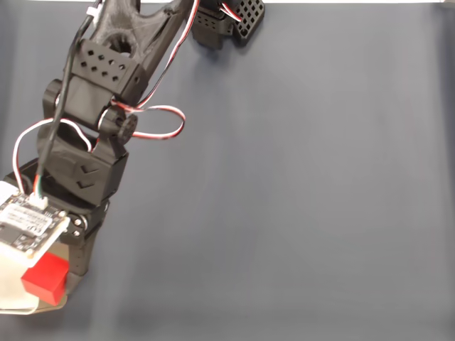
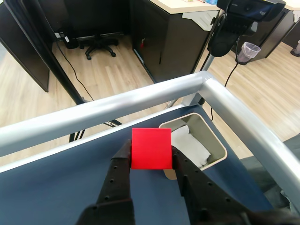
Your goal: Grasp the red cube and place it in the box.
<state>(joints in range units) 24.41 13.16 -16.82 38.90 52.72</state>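
In the wrist view the red cube sits clamped between the two black fingers of my gripper, raised above the blue table top. The box, tan with a pale rim and a white lining, stands just beyond and to the right of the cube, near the table's corner. From the fixed view the red cube shows at the lower left under the arm's wrist, held by my gripper over the box, which is mostly hidden by the arm.
A silver metal rail frames the table's edge and corner close behind the box. The arm's base sits at the top of the fixed view. The dark mat stretches to the right.
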